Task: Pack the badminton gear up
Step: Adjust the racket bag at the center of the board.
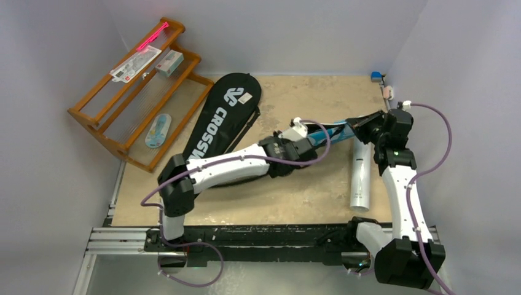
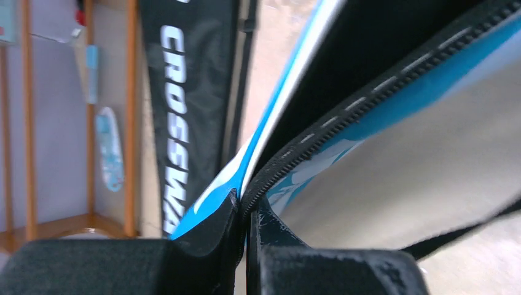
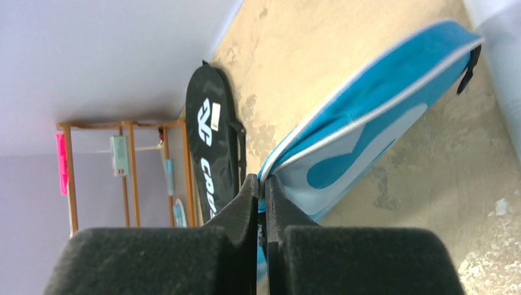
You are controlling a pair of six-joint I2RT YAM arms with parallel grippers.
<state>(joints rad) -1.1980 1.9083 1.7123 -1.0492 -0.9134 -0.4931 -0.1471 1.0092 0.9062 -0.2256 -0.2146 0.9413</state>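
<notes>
Both grippers hold the blue racket cover (image 1: 332, 131) lifted at mid-table. My left gripper (image 1: 316, 137) is shut on its black zipper edge (image 2: 289, 161), jaws pinched tight (image 2: 246, 206). From the other end, my right gripper (image 1: 352, 126) is shut on the cover's white-piped rim (image 3: 263, 184); the blue cover (image 3: 368, 117) slopes away from it above the table. The black "CROSSWAY" cover (image 1: 224, 117) lies flat to the left, also seen in the wrist views (image 2: 178, 117) (image 3: 209, 135). A long white tube (image 1: 360, 178) lies below the right gripper.
A wooden rack (image 1: 98, 120) stands at the back left against the wall, holding small packaged items and a pink stick (image 1: 152, 37). A small blue object (image 1: 376, 75) sits in the far right corner. Walls close in the tan table (image 1: 289, 203) on three sides.
</notes>
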